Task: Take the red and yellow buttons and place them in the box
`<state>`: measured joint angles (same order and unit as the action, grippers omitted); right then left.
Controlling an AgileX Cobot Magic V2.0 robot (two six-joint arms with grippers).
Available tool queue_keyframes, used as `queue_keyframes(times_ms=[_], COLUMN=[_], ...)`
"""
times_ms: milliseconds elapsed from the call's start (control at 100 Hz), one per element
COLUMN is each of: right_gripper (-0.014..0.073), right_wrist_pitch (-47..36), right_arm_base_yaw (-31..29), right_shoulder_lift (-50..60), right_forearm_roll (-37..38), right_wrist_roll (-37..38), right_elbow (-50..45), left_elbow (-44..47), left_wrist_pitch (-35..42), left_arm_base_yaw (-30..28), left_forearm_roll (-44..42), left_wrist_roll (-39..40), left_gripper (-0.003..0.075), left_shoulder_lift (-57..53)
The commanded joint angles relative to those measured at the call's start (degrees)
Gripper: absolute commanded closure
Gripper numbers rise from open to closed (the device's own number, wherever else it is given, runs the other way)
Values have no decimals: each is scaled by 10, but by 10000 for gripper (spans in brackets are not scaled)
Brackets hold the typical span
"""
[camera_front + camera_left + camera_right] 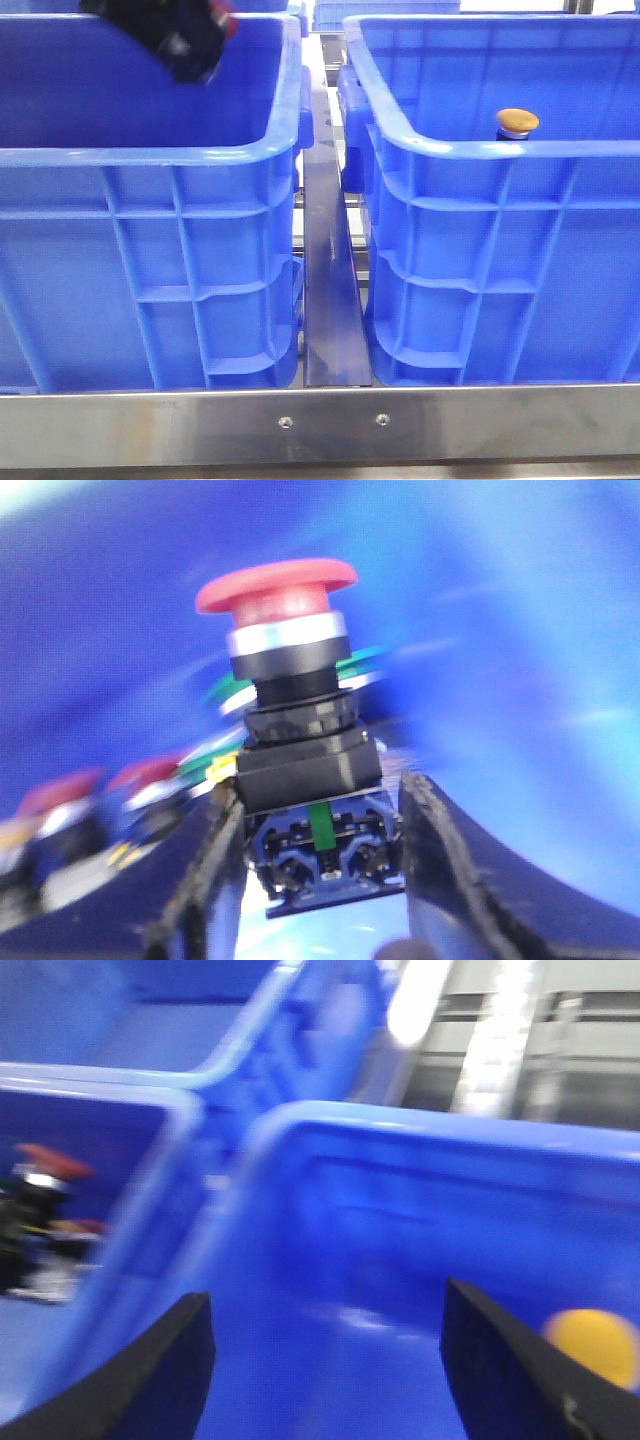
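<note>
My left gripper [320, 815] is shut on the dark body of a red button [280, 585], cap pointing away from the wrist. In the front view this gripper [190, 45] hangs inside the top of the left blue crate [150, 155], with a bit of red showing at it. A yellow-orange button [517, 122] stands upright inside the right blue crate [500, 150], near its front wall. My right gripper [325, 1345] is open and empty over that crate; the yellow button [595, 1345] shows blurred beside one finger.
More red-capped and green buttons [150, 775] lie blurred in the left crate behind the held one. A narrow steel channel [330, 300] separates the two crates. A steel rail [320, 425] runs along the table's front edge. More blue crates stand behind.
</note>
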<state>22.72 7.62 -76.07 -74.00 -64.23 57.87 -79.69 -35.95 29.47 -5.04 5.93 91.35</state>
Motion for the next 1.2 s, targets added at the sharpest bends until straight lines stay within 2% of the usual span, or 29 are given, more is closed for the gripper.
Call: queue_keyframes(times_ms=[0, 210, 310, 490, 720, 1000, 1190], right_gripper=[84, 84, 84, 84, 84, 84, 84], right_wrist_pitch=[49, 132, 164, 202, 253, 252, 293], right_arm_base_yaw=[-1, -1, -1, -1, -1, -1, -1], right_shoulder_lift=[25, 25, 23, 21, 0, -37, -50], right_forearm_roll=[-60, -149, -169, -170, -163, -155, -154], right_wrist_roll=[-7, -7, -6, 32, 61, 61, 61], right_elbow=[17, 18, 18, 18, 18, 18, 18], left_elbow=[-17, -17, -17, -17, -17, -17, -17], left_wrist_pitch=[20, -8, -8, -8, 3, 3, 3], left_arm_base_yaw=[23, 70, 101, 157, 191, 199, 199], left_forearm_roll=[2, 4, 5, 5, 5, 5, 5], left_wrist_roll=[-32, -55, -78, -98, -98, -98, -98], left_gripper=[648, 648, 648, 648, 648, 648, 648], left_shoulder_lift=[-45, -67, -68, -68, -68, -69, -69])
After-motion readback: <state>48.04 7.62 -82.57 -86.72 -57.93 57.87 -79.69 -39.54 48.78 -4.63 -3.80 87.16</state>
